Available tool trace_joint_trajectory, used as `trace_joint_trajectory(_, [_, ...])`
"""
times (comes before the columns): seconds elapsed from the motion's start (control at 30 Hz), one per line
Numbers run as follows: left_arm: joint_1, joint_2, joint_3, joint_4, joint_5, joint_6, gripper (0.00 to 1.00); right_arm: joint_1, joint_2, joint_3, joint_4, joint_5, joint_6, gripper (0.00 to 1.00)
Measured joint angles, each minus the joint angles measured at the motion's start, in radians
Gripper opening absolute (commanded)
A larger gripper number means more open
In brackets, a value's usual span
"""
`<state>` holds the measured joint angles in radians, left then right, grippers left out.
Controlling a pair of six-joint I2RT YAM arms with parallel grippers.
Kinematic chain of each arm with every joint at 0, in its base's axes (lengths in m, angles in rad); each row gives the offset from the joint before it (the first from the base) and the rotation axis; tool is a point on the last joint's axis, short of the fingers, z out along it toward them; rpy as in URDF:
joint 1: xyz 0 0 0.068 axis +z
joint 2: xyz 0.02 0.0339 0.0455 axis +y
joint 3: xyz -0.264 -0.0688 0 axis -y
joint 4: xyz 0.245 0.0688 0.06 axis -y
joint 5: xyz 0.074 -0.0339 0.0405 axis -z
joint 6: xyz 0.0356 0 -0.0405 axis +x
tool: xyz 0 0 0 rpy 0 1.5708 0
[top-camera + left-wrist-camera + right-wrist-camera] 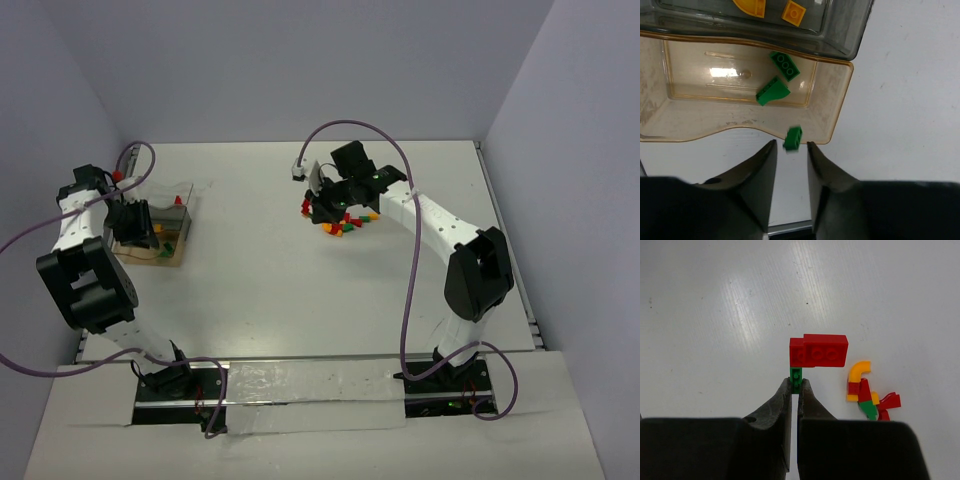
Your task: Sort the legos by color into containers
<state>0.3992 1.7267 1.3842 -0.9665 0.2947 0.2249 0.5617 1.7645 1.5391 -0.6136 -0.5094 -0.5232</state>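
Observation:
My left gripper [791,146] is open above the near rim of the containers [837,107]. A blurred green lego [793,138] sits loose just past its fingertips, over that rim. Two more green legos [780,79] lie in this tray, and yellow ones [793,12] in the tray beyond it. My right gripper [796,384] is shut on a thin green lego [796,375] that has a red brick [820,350] stuck to its far end. In the top view the right gripper [335,205] is at the lego pile [350,224], and the left gripper [135,225] is over the containers [165,240].
A clump of red, yellow and green legos [867,395] lies on the white table just right of my right fingers. The containers sit at the table's left edge near the left wall. A purple cable [350,128] loops over the right arm.

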Motion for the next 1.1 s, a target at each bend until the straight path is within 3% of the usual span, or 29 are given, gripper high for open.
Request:
trace_joint_trajectory(0.1, [0.000,0.006,0.000,0.002,0.001,-0.004,0.50,-0.002,0.000,0.000,0.000,-0.017,-0.002,0.00])
trace_joint_trajectory(0.23, [0.000,0.007,0.000,0.002,0.052,-0.002,0.50,-0.007,0.000,0.000,0.000,-0.054,-0.004,0.00])
trace_joint_trajectory(0.4, [0.002,-0.027,-0.011,0.046,0.331,-0.015,0.49,-0.022,0.000,0.002,-0.001,-0.152,-0.005,0.00])
trace_joint_trajectory(0.53, [-0.036,-0.151,-0.094,0.262,0.598,-0.143,0.47,-0.038,0.005,0.036,-0.001,-0.253,0.003,0.00])
trace_joint_trajectory(0.67, [-0.182,-0.233,-0.202,0.646,0.740,-0.371,0.47,-0.043,0.022,0.094,-0.002,-0.334,0.004,0.00])
trace_joint_trajectory(0.83, [-0.361,-0.180,-0.201,0.916,0.770,-0.582,0.46,-0.040,0.059,0.170,-0.019,-0.363,0.005,0.00])
trace_joint_trajectory(1.1, [-0.454,-0.075,-0.039,0.913,0.711,-0.718,0.46,-0.006,0.071,0.183,-0.070,-0.234,-0.013,0.00])
